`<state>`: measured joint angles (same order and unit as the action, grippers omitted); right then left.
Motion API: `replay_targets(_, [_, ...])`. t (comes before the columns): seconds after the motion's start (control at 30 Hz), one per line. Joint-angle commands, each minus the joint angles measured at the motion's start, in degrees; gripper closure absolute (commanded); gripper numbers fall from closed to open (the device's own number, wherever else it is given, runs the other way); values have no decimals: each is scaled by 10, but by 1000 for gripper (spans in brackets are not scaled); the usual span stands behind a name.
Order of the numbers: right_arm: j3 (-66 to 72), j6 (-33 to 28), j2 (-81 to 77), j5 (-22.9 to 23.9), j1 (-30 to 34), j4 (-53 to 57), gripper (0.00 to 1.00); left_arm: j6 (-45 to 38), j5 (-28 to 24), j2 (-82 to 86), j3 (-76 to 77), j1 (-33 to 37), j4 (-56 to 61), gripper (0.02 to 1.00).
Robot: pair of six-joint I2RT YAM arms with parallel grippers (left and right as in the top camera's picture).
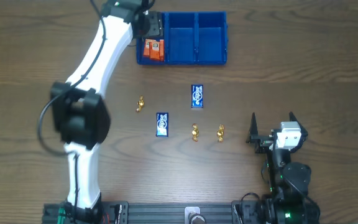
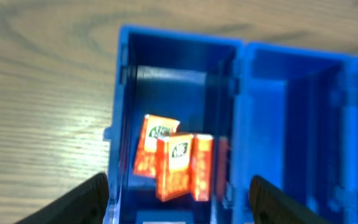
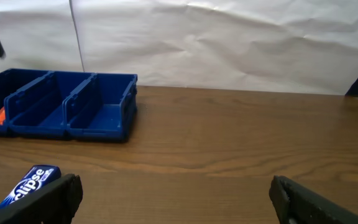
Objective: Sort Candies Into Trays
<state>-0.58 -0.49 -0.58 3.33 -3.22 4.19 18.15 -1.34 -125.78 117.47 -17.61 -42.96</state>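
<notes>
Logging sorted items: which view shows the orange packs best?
Left wrist view: the orange packs sit close below, about three, in the blue tray's end compartment. Top view shows them small beside the left arm; right wrist view, just an orange sliver.

White arm links (image 1: pixel 101 56), black joints (image 1: pixel 79 117), thin black cable (image 1: pixel 40 127), dark pincer fingers (image 2: pixel 87 200)

My gripper (image 2: pixel 179 208) hangs over the blue tray (image 2: pixel 179 42), fingers spread wide, one to each side of an end compartment. In that compartment lie the orange candy packs (image 2: pixel 174 165) — three, I think, overlapping and tilted. The neighbouring compartment holds nothing; the wooden table (image 2: pixel 42 93) lies beside the tray.
</notes>
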Motion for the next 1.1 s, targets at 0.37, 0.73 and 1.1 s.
replay_targets(0.37, [1, -4, 4, -3, 0, 2, 3, -61, 56, 779, -638, 102, 250, 253])
replay_targets(0.73, [1, -4, 4, -3, 0, 2, 3, -159, -47, 1148, -998, 128, 468, 71])
replay_targets(1.1, [1, -4, 4, -3, 0, 2, 3, -159, -103, 1256, -1172, 143, 471, 20])
